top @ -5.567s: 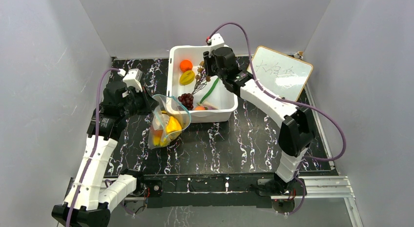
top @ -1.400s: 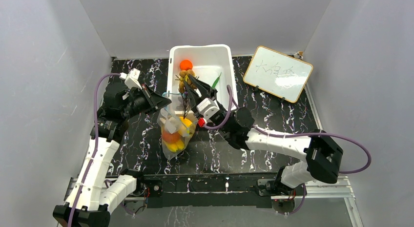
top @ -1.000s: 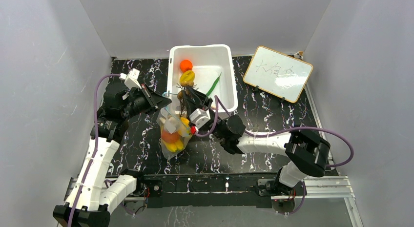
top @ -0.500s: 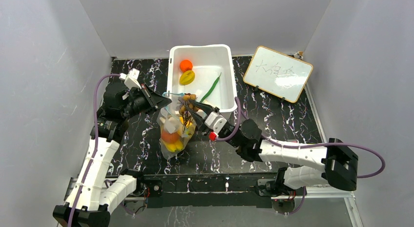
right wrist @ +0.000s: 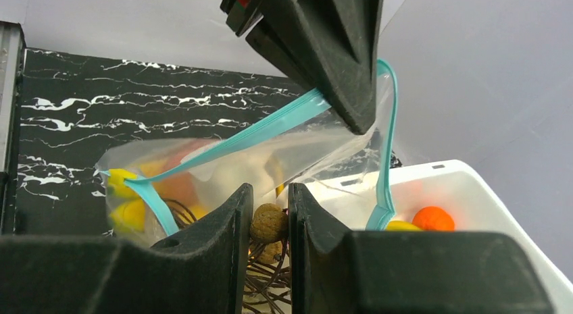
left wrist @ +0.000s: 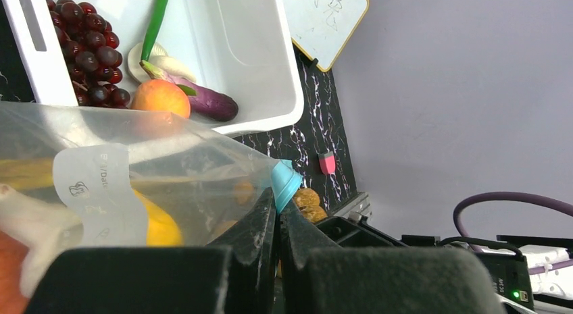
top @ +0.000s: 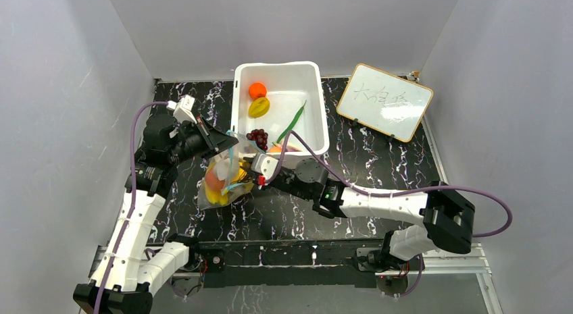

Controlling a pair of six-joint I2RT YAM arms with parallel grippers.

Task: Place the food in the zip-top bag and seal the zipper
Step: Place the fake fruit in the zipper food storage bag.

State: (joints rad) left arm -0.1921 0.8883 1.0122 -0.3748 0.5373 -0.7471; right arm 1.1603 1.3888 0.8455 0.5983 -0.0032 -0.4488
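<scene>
Both clench: left jaws pinch the flimsy bag (top: 219,184) by its teal zipper (right wrist: 263,128), right jaws thin brown stems (right wrist: 268,223).

A robot lab test booth. Plain grey walls (top: 67,91) round a black marbled table (top: 368,162), with a left arm (top: 135,216) and right arm (top: 388,202) bolted to a metal rail (top: 449,257). Purple cables (top: 488,207), a toy orange (top: 257,90) in a white tub (top: 321,121), a small whiteboard (top: 385,101).

My left arm (top: 132,223) and right arm (top: 392,204) are white shells joined by chunky black joints. A purple cable (top: 134,148) loops along each, and the fingers (right wrist: 203,260) are blunt matte black.
</scene>
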